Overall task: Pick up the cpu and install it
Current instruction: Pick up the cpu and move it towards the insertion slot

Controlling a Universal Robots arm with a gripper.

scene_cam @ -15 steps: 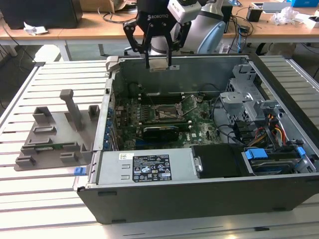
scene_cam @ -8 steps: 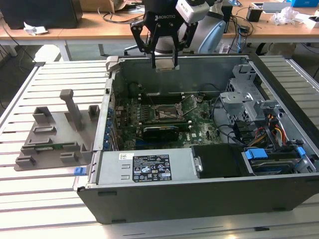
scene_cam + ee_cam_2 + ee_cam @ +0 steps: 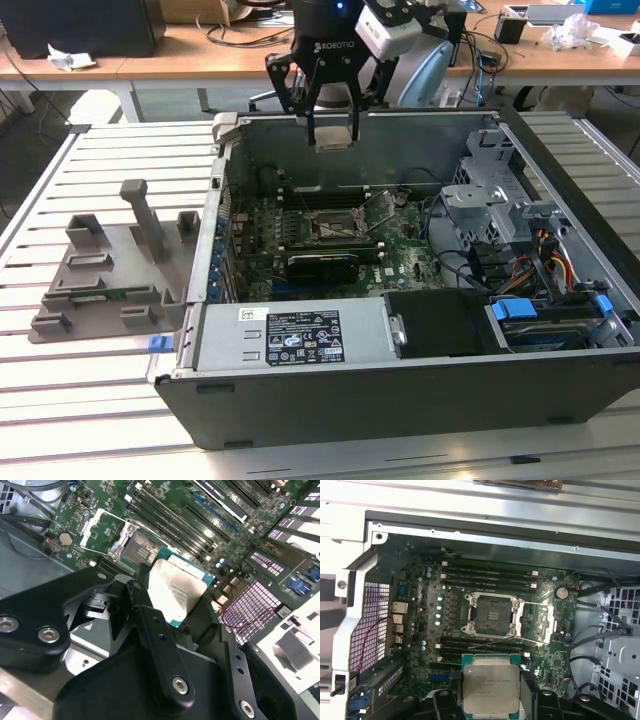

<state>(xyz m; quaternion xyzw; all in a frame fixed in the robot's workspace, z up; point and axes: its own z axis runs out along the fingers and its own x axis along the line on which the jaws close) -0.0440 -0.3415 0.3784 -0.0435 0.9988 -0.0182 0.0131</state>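
The end effector (image 3: 333,138) is clamped on the cpu (image 3: 490,689) by its edges, holding it flat above the open socket (image 3: 491,614), seemingly to keep it level.

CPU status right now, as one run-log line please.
claw: shut on cpu | position: held above motherboard | socket: open, empty | install: not yet done

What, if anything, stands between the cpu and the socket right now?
Nothing visible. The gripper holds the cpu above the motherboard; in the first wrist view the socket lies open and bare, its metal frame swung aside.
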